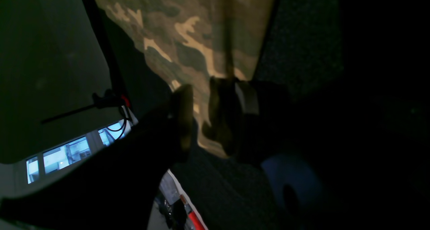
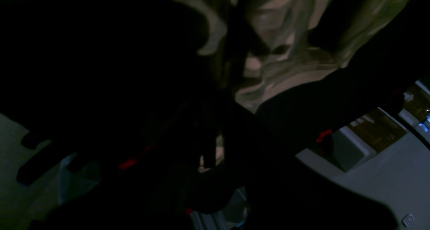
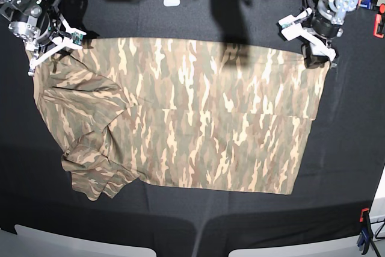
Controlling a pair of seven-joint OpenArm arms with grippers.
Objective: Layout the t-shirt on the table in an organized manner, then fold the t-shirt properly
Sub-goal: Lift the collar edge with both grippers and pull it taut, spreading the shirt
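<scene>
Camouflage t-shirt (image 3: pixel 180 118) lies spread across the black bench (image 3: pixel 180 221), one sleeve rumpled; folding seems unstarted. Left claw (image 3: pixel 317 58) stands parted over a corner, gripping nothing; right claw (image 3: pixel 37 58) is closed at another corner.

No readable text or labels

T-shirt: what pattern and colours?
The t-shirt is camouflage, in tan, beige and olive-brown streaks. Base view shows it best.
</scene>
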